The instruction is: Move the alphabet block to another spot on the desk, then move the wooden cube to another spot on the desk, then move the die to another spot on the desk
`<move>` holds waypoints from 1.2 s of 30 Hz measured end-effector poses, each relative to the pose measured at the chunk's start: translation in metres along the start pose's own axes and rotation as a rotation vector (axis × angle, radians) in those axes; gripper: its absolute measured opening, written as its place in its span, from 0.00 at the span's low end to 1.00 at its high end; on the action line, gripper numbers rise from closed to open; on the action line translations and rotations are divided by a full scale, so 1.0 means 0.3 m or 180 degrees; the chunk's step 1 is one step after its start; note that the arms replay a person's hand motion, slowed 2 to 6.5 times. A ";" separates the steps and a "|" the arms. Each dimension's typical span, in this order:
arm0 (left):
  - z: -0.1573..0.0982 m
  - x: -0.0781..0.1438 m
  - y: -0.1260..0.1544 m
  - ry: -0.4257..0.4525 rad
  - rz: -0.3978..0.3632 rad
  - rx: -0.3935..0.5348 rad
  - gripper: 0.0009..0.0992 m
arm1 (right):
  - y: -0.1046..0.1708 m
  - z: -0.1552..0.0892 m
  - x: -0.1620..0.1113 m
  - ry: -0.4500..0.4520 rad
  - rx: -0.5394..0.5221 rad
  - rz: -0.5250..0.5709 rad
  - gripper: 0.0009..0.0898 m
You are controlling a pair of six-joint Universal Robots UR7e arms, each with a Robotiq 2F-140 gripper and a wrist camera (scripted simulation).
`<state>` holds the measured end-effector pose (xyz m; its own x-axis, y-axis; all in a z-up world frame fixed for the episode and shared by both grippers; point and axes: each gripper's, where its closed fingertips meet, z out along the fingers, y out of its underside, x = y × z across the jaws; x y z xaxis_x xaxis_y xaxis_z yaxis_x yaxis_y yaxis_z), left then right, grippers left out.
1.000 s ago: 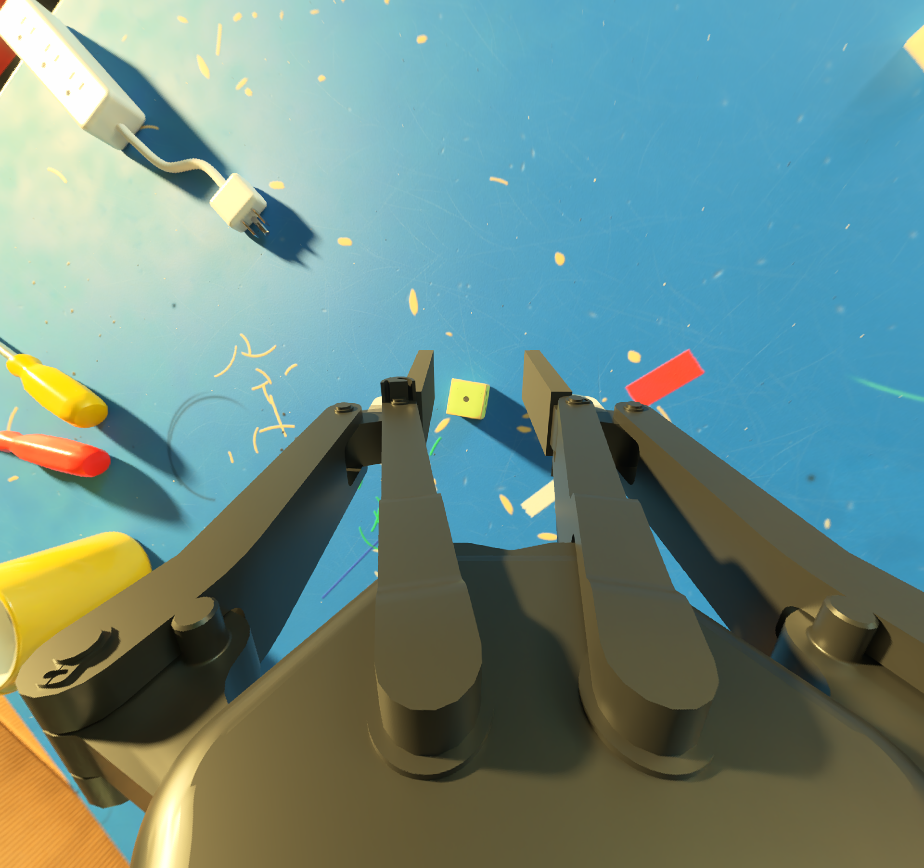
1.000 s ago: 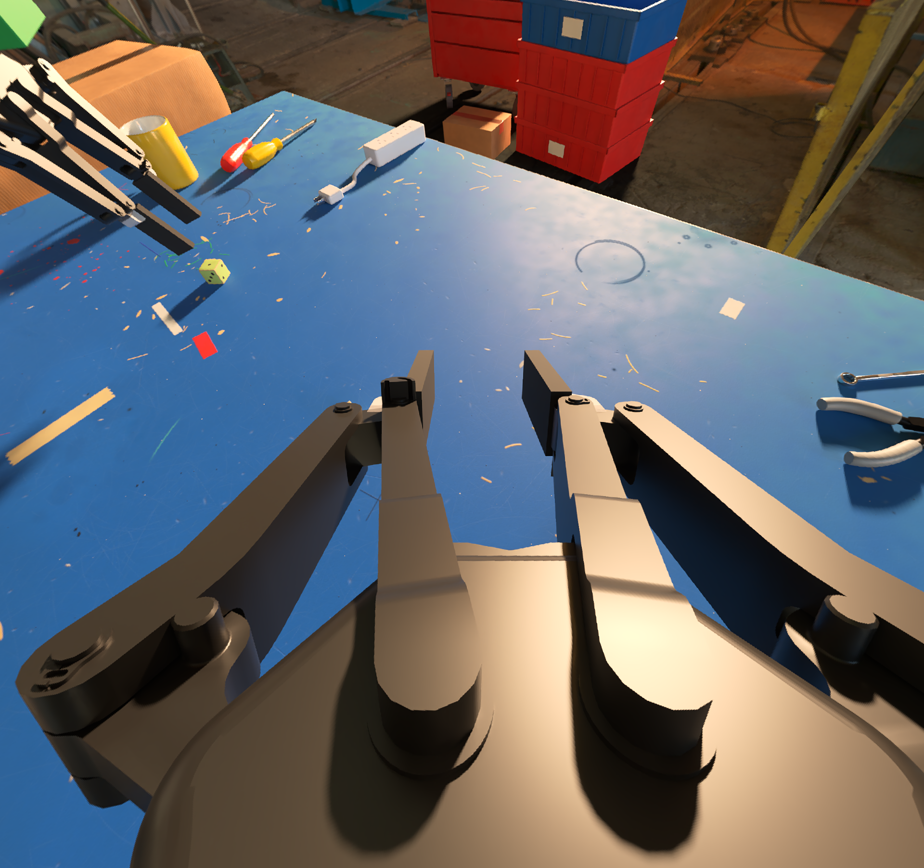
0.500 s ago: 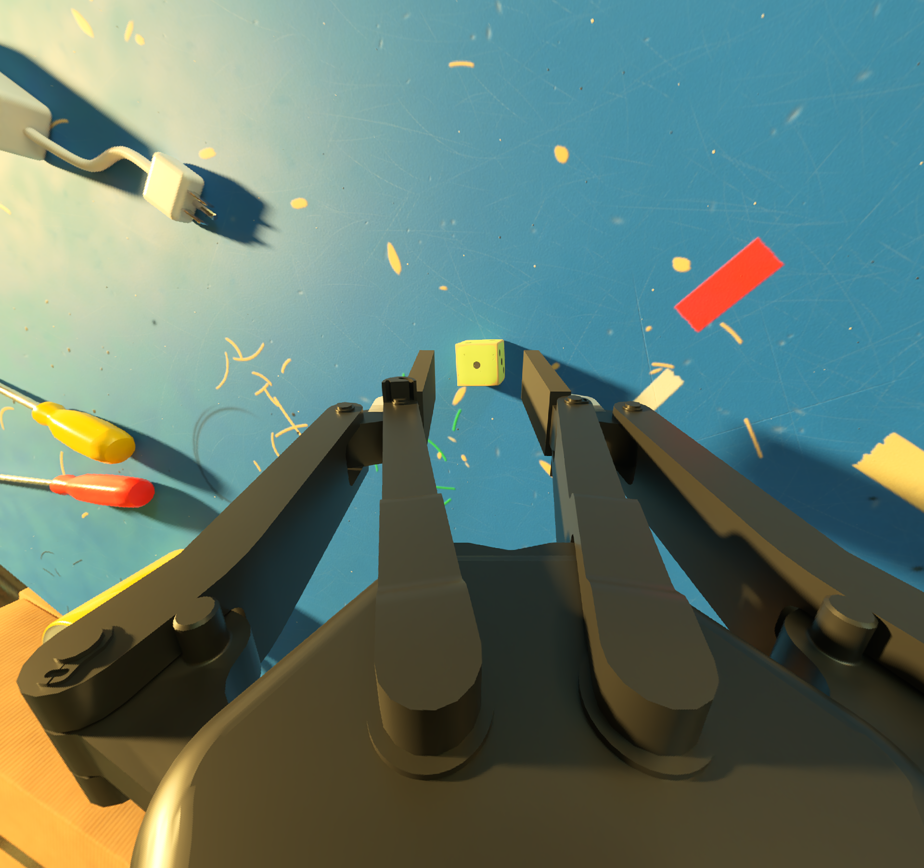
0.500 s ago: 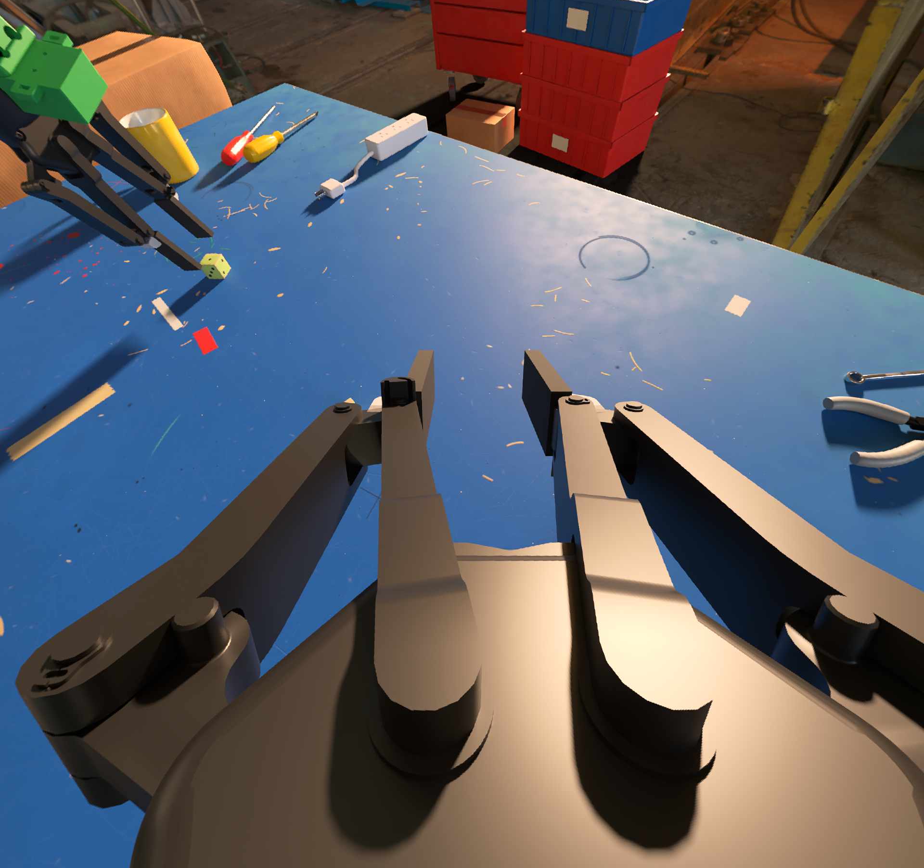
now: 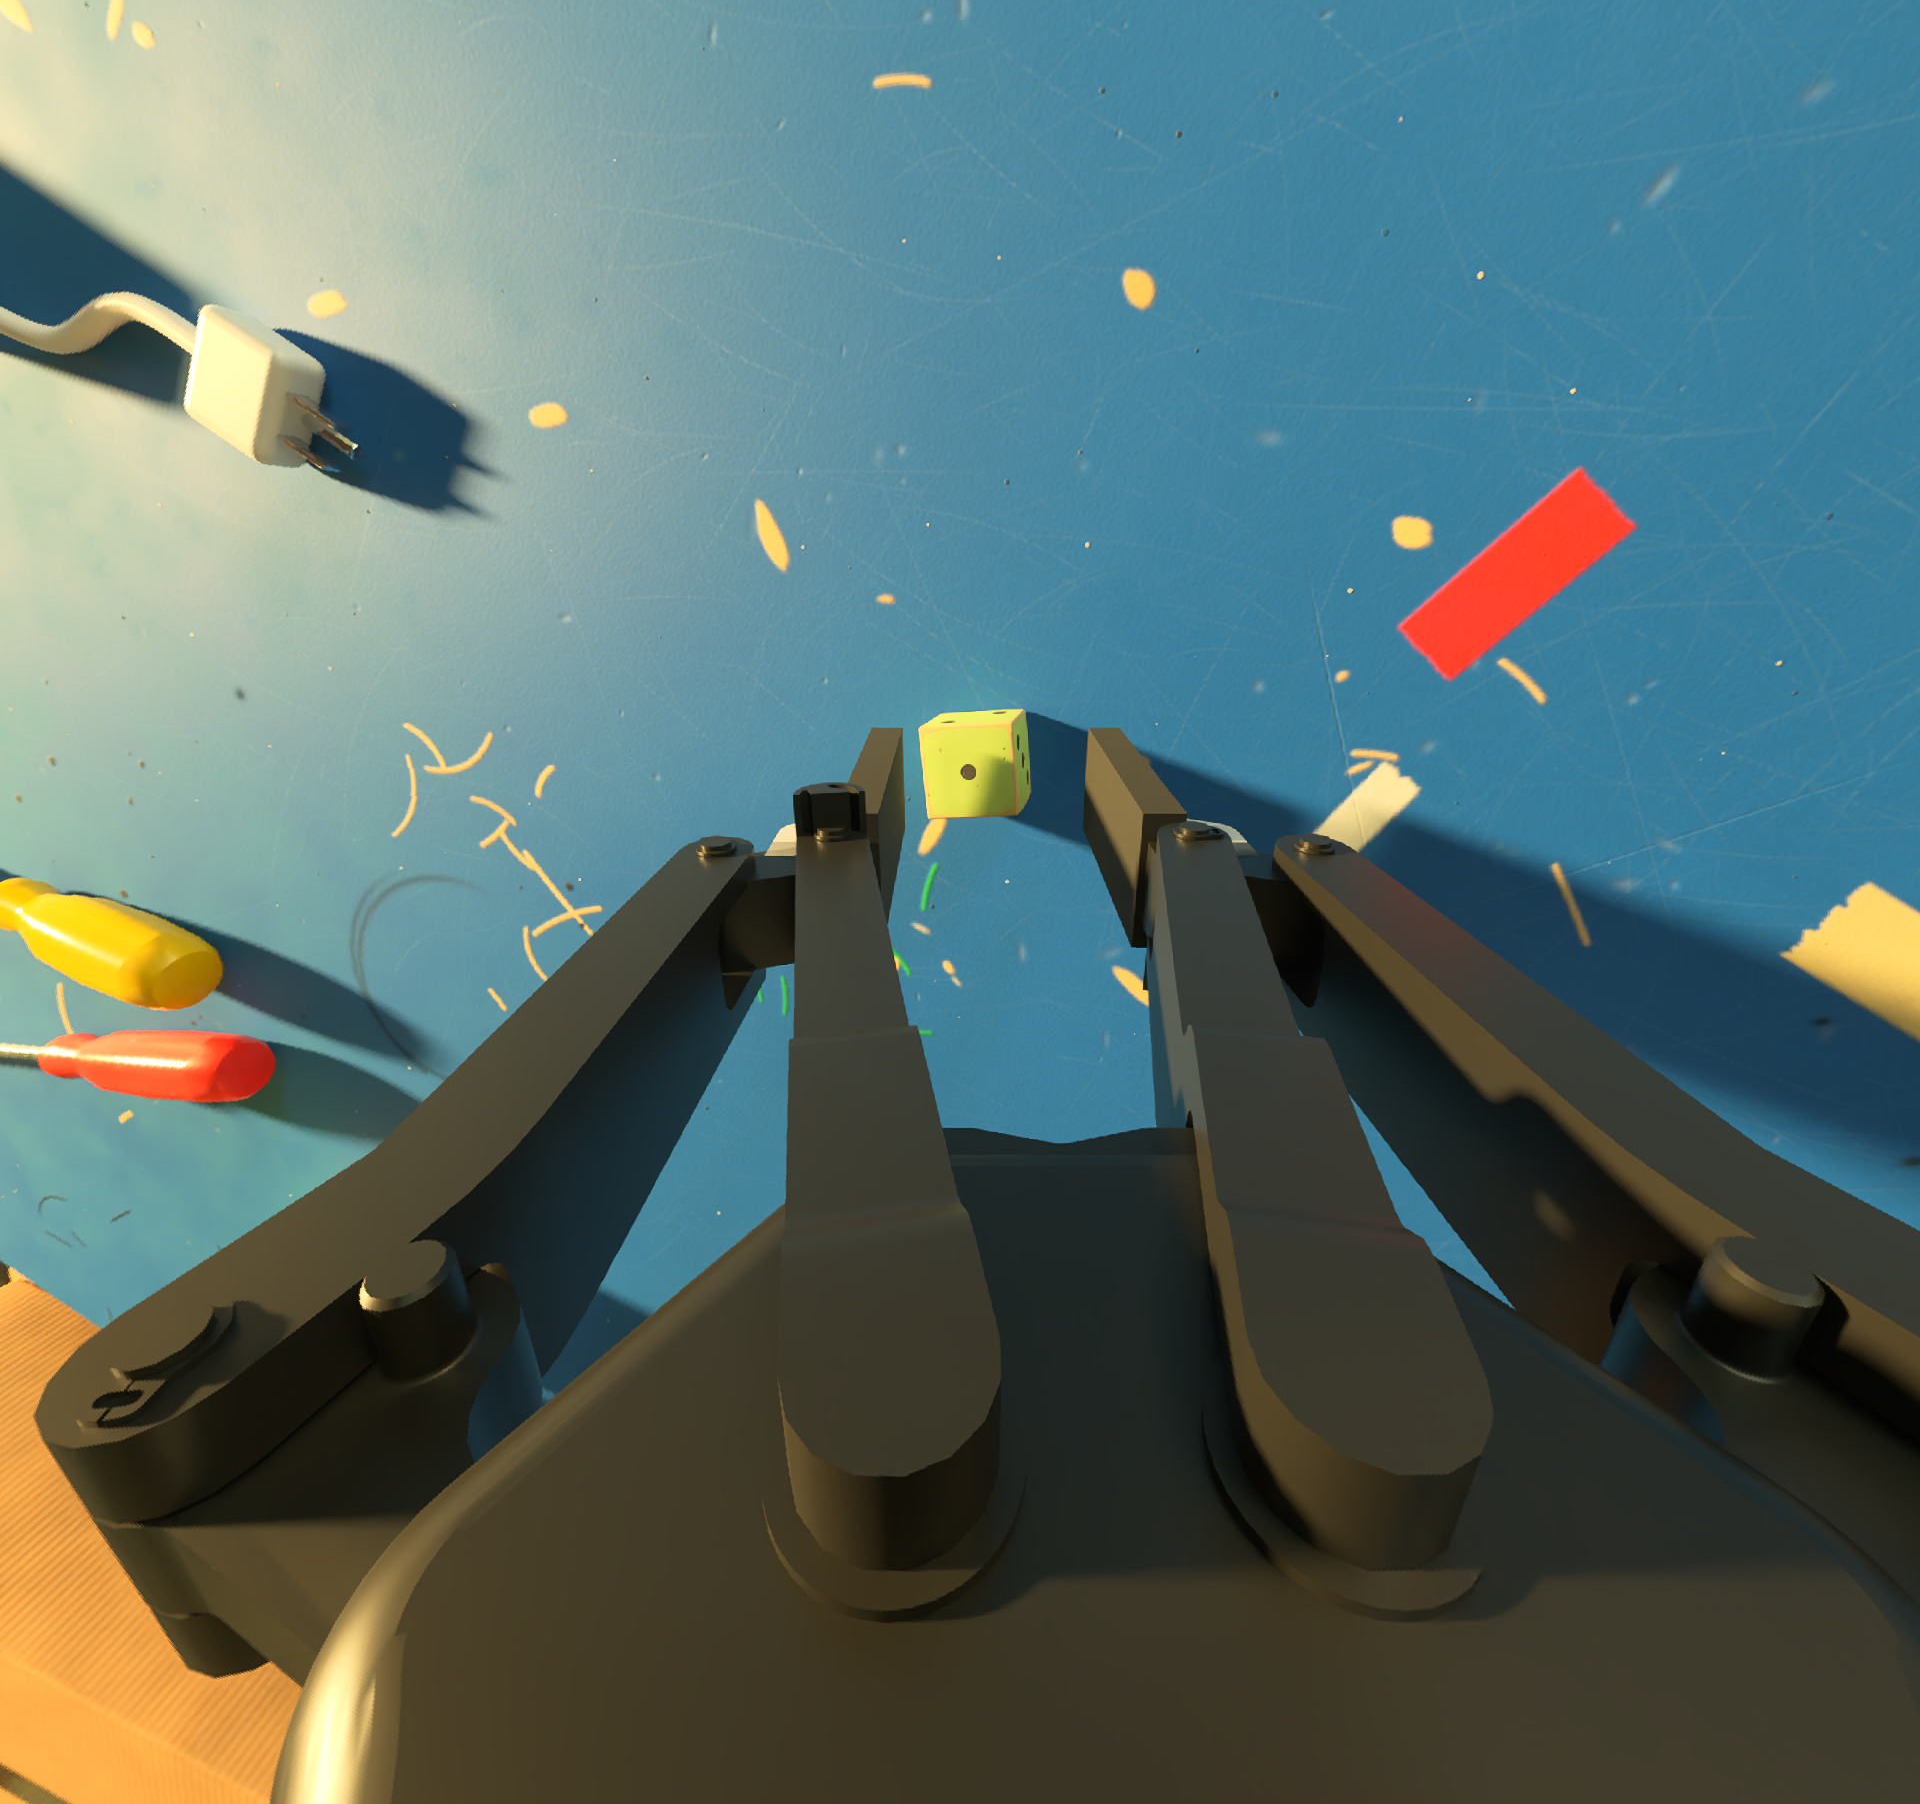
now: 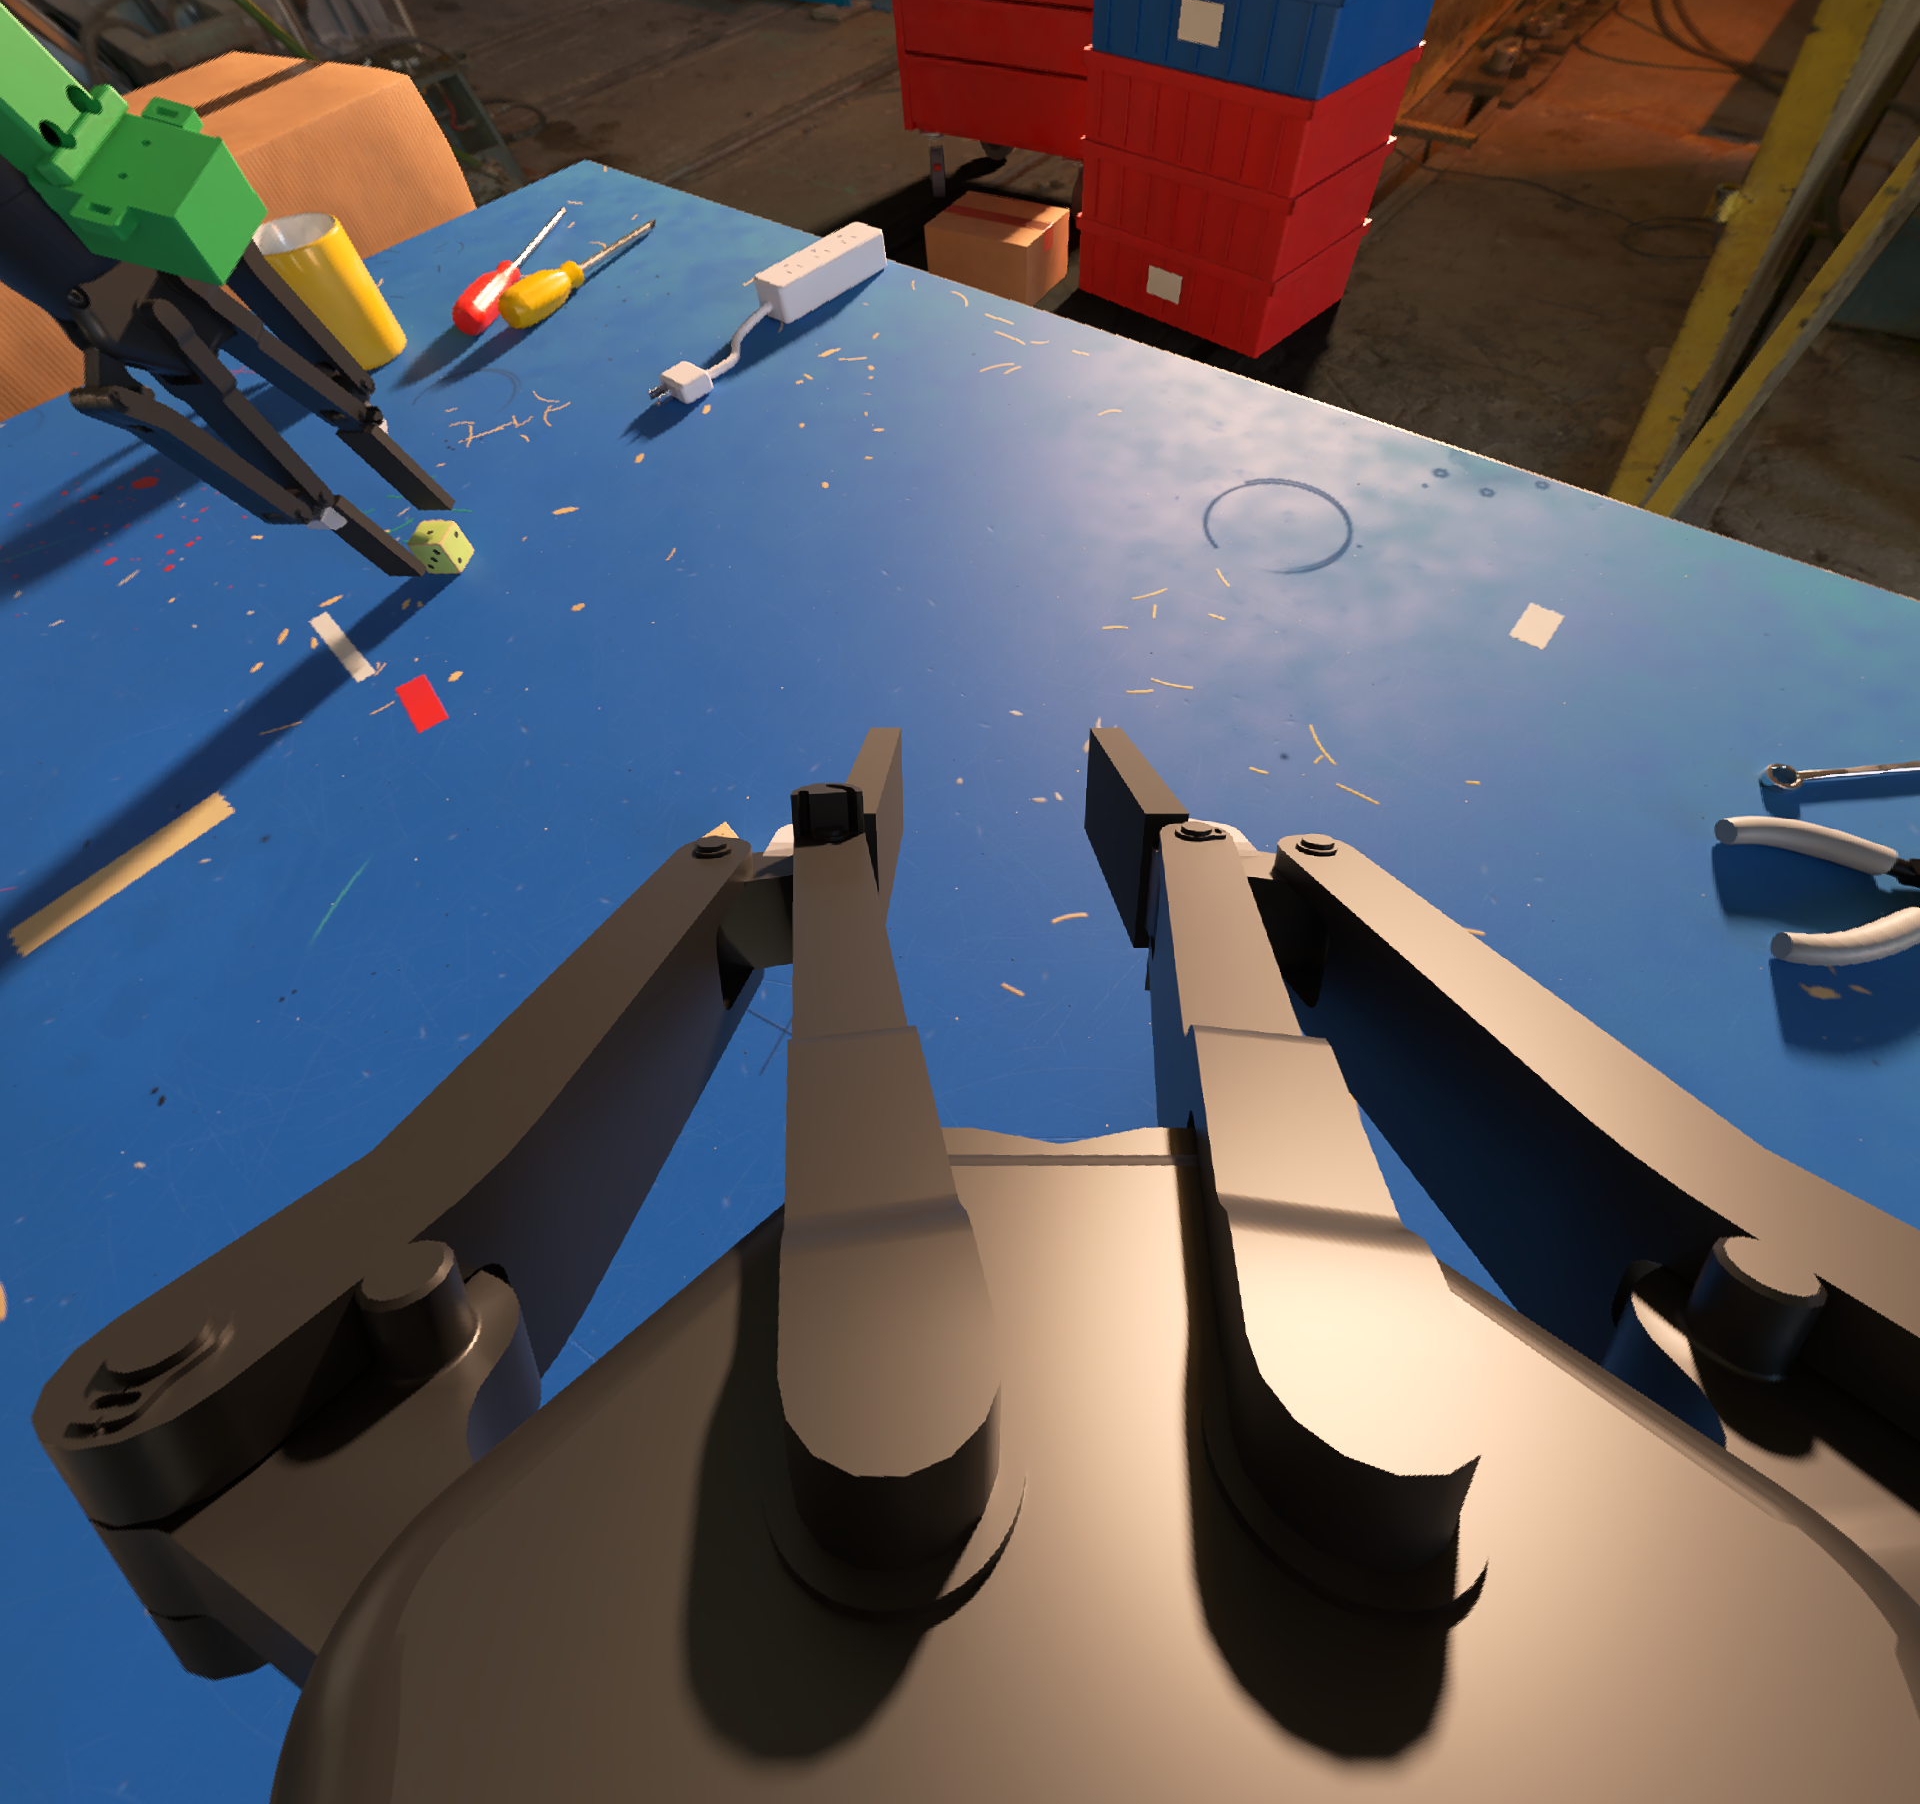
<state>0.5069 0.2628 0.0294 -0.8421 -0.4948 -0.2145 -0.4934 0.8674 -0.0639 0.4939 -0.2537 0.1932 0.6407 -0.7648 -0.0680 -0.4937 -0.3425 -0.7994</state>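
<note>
A small yellow-green die (image 5: 975, 765) with dark pips sits on the blue desk (image 5: 1039, 300). My left gripper (image 5: 992, 767) is open and low over the desk, its fingertips on either side of the die with gaps to both. The right wrist view shows the same die (image 6: 441, 546) at the far left with the left gripper (image 6: 416, 533) around it. My right gripper (image 6: 992, 778) is open and empty above the middle of the desk (image 6: 935, 559). No alphabet block or wooden cube is in view.
A white plug (image 5: 255, 383), yellow (image 5: 114, 944) and red (image 5: 156, 1063) screwdrivers lie left of the die; red tape (image 5: 1517, 570) lies to its right. A yellow cup (image 6: 332, 284), power strip (image 6: 821, 271), pliers (image 6: 1829, 881), cardboard box (image 6: 312, 133) and stacked crates (image 6: 1236, 144) also show.
My left gripper has come down and forward so the die now sits between its open fingertips. The right gripper has stayed nearly still.
</note>
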 end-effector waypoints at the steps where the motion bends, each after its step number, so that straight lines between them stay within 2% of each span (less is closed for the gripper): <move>1: 0.002 0.001 -0.002 0.0012 -0.0002 0.0002 0.47 | 0.000 0.001 0.000 0.0000 -0.0003 0.0000 0.53; 15: 0.022 -0.004 -0.005 0.0052 0.0016 -0.0052 0.44 | 0.008 0.008 0.004 -0.0004 -0.0046 0.0006 0.53; 36: 0.041 -0.014 -0.007 0.0156 -0.0054 -0.0088 0.26 | 0.016 0.010 0.006 -0.0005 -0.0084 -0.0025 0.52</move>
<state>0.5141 0.2636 0.0183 -0.8428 -0.5121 -0.1655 -0.5131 0.8574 -0.0401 0.4943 -0.2551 0.1875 0.6455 -0.7612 -0.0626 -0.5038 -0.3627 -0.7840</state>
